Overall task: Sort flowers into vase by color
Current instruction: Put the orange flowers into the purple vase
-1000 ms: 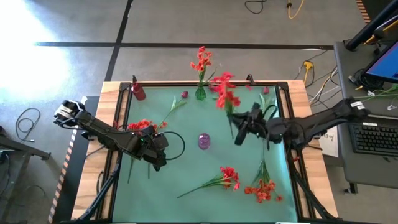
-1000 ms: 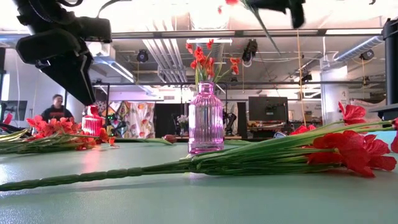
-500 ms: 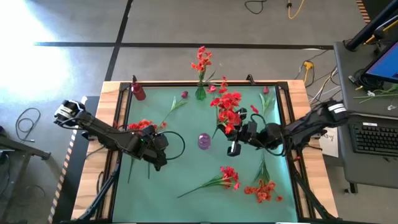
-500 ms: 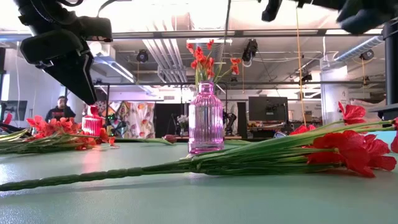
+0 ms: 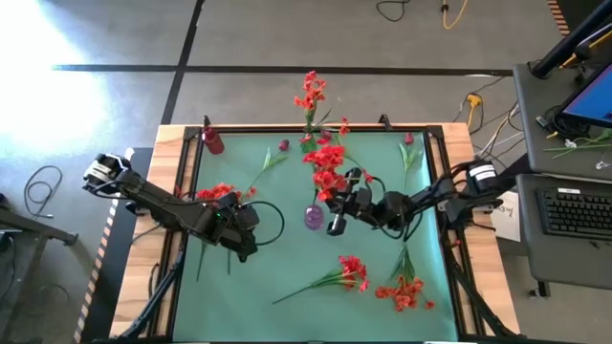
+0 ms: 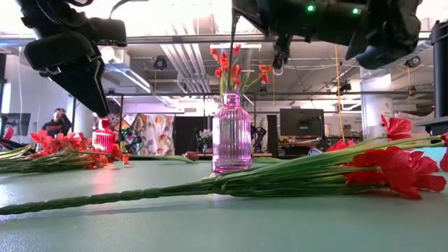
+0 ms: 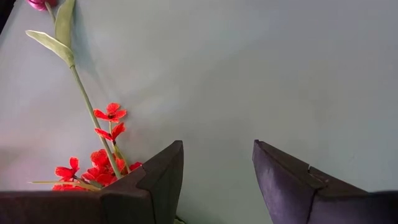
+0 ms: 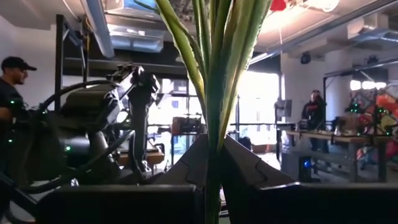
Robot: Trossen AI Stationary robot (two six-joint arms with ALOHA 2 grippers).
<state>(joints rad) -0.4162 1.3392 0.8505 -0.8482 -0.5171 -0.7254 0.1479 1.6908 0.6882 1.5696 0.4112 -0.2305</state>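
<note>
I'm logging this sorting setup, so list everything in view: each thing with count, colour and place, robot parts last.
Pink vase: one, pink ribbed glass, mat centre.
Green vase: one, green glass, far edge, holding a red spray.
Red vase: one, red, far left corner.
Held spray: one, red blooms, green stem, lifted beside the pink vase.
Loose red sprays: four, two on the left, two near right.
Magenta buds: three, far side; one loose, two on stems.
Mat: one, pale green, on the table.
People: at least two, in the room behind.
Left gripper: open, empty, over the mat's left.
Right gripper: shut on the held spray's stem.
</note>
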